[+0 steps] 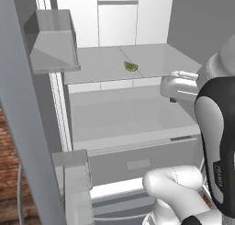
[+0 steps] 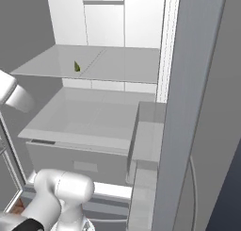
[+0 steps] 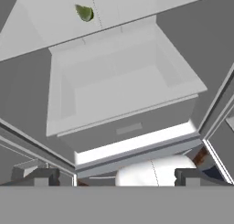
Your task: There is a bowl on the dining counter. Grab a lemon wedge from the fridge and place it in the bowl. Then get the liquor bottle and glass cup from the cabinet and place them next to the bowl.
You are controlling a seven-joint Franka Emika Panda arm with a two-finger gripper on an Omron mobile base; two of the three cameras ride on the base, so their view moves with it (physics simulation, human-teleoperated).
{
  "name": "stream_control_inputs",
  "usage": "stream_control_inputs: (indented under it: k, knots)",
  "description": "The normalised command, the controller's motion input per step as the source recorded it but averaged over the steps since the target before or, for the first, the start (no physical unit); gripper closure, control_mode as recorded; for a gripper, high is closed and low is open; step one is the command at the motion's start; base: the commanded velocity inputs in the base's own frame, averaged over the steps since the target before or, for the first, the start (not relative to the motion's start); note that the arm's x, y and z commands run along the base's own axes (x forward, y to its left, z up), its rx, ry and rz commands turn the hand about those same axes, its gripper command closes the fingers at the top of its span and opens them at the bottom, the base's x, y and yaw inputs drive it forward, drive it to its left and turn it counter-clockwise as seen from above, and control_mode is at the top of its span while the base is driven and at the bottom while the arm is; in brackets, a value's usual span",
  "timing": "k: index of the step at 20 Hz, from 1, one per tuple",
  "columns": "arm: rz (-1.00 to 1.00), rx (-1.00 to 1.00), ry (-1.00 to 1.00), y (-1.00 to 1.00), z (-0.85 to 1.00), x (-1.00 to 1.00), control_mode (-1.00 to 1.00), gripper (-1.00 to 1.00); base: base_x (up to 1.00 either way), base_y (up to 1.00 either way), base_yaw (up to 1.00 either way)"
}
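Hand view shows me the fridge [image 3: 123,95] open, lemon wedge [image 3: 84,13] on its shelf [image 3: 50,22] — tool [image 3: 114,177] spread wide, holding nothing.

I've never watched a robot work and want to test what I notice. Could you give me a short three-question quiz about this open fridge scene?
1. True or false: the tiny yellow-green lemon wedge lies on a pale grey shelf inside the tall grey fridge.
2. The robot's two-finger hand is: A) open and empty, B) shut on the wedge, C) shut on a bottle.
3. Fill in: below the wedge's shelf sits an empty pale grey ____.

Key: 1 true; 2 A; 3 bin (an open-topped drawer).
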Motion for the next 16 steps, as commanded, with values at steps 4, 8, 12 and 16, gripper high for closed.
stream_control_inputs:
  k: [4, 8, 12, 16]
  knots:
    - [0.0, 0.0, -0.04, 0.0, 0.02, 0.1, -1.0, -1.0, 0.11, 0.0, 0.0]
    - [0.0, -0.01, -0.12, -0.01, 0.2, 0.39, -1.0, -1.0, 0.0, 0.0, 0.0]
    - [0.0, -0.02, -0.11, -0.06, 0.19, 0.63, -1.0, -1.0, 0.0, 0.0, 0.0]
    - [0.0, -0.02, -0.07, 0.0, 0.1, 0.77, -1.0, -1.0, 0.0, 0.0, 0.0]
